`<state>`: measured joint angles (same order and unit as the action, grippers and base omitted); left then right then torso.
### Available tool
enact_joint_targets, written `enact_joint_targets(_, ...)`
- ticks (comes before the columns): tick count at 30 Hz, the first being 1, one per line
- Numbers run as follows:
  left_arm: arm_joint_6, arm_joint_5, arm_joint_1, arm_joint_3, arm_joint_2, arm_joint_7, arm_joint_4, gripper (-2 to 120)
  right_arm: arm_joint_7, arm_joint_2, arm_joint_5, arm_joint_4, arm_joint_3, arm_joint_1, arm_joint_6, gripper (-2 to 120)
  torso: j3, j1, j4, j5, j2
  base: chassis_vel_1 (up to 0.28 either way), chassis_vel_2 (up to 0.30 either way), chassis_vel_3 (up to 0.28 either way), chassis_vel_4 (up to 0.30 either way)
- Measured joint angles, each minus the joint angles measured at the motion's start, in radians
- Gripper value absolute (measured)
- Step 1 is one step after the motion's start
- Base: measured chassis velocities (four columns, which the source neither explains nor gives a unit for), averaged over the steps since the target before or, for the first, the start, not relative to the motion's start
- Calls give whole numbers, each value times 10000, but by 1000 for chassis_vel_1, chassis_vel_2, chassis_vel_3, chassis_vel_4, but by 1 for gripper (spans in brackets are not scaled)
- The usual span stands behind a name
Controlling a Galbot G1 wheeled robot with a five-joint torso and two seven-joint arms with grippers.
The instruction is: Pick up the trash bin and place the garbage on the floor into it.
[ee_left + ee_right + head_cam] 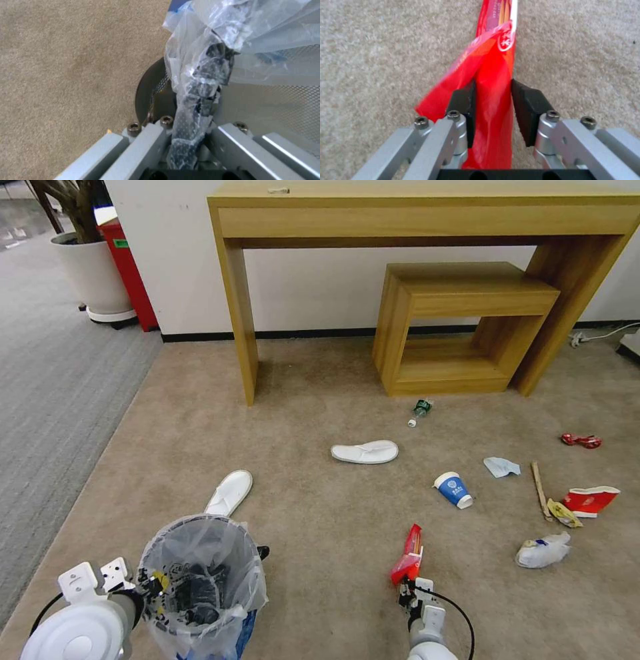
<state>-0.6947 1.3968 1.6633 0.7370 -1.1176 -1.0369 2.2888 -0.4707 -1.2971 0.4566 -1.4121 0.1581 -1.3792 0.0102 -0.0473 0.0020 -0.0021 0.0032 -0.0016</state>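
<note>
Left gripper (143,583) is pinching the trash bin (200,580) at its rim, pads pressed together on mesh wall and crinkly liner; in the left wrist view the liner bag (200,82) is bunching between the fingers, with the bin's mesh wall (266,105) alongside. Bin appears lifted off the floor (320,527), opening facing up, some dark items already lying inside.

Right gripper (408,580) is clamping a red wrapper (409,557), pads (525,110) closing on its lower part. Wrapper's long axis is running straight out from the fingers, away from the robot, free end leading.

Key relation: bin is sitting to the left of the wrapper, at approx. the same depth from the robot, well apart. Judgement: wrapper needs carrying leftward over the bin mouth, then releasing; its length may catch the liner edge if brought in flat.

Remaining litter, ref. the bin:
- white slipper (230,492) just beyond the bin, nearly touching its far rim.
- second slipper (365,451) farther off, to the right.
- blue-white paper cup (455,490), tissue (501,467), wooden stick (539,481), red paper cup (590,500), yellow wrapper (563,512), crushed bottle (543,550) all well to the right; right arm is nearer these.
- green bottle (420,410) far off, by the small wooden stool (460,327).
</note>
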Motion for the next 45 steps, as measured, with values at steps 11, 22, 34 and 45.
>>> enact_joint_targets(11,3,-58,95,-7,5,18,62,0,-85,549,62,-917,-1,-501,-13,6,5,-1,4,-6,1,0,0,0,0)
enact_joint_targets(22,3,-244,178,-83,-145,123,106,0,33,1745,181,-1473,-324,-613,-94,4,3,-3,0,-5,2,0,0,0,0)
enact_joint_targets(34,1,-407,241,-51,-244,173,136,0,121,1960,35,-1305,-381,-532,43,10,4,-3,1,-6,2,0,0,0,0)
enact_joint_targets(45,5,-555,288,-43,-366,255,119,0,107,2312,116,-1465,-478,-391,-9,11,4,-2,2,-9,2,0,0,0,0)
